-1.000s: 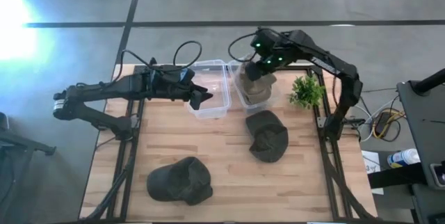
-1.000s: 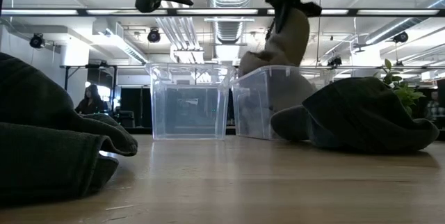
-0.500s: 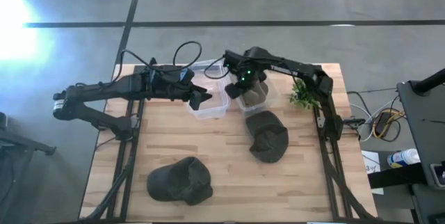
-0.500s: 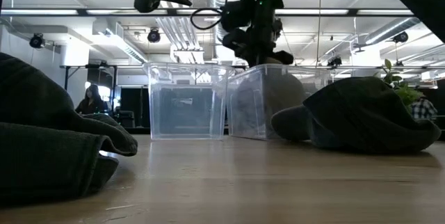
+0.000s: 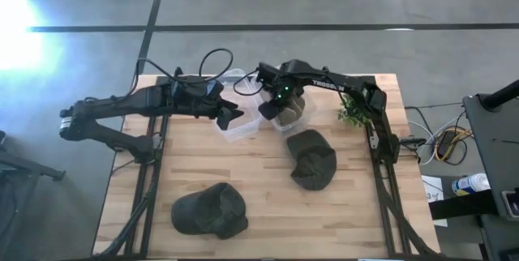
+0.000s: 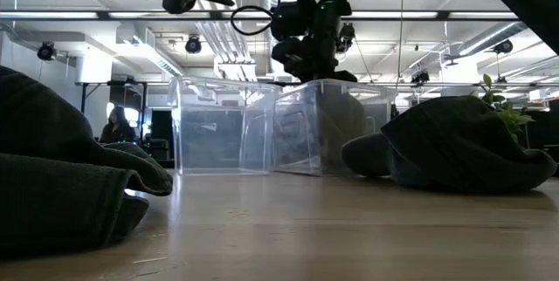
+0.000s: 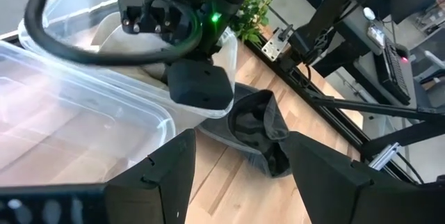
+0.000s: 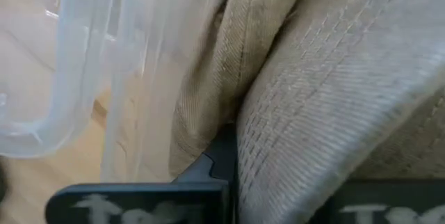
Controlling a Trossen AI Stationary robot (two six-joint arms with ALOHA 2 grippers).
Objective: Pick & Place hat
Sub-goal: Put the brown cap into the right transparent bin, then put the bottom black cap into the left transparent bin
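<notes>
Wood planks make up the table (image 5: 259, 212), and near the top middle of the overhead picture two clear bins sit side by side. A tan hat (image 8: 327, 92) lies in the right bin (image 5: 293, 115), likely because that is its drop spot. Low over it hangs the right gripper (image 5: 276, 103); its jaws are shut on the cloth. Over the left bin (image 5: 239, 123) waits the left gripper (image 5: 229, 115), fingers spread on nothing. Two dark hats (image 5: 312, 157) (image 5: 209, 211) lie lower down; a plant (image 5: 354, 107) is half hidden.
</notes>
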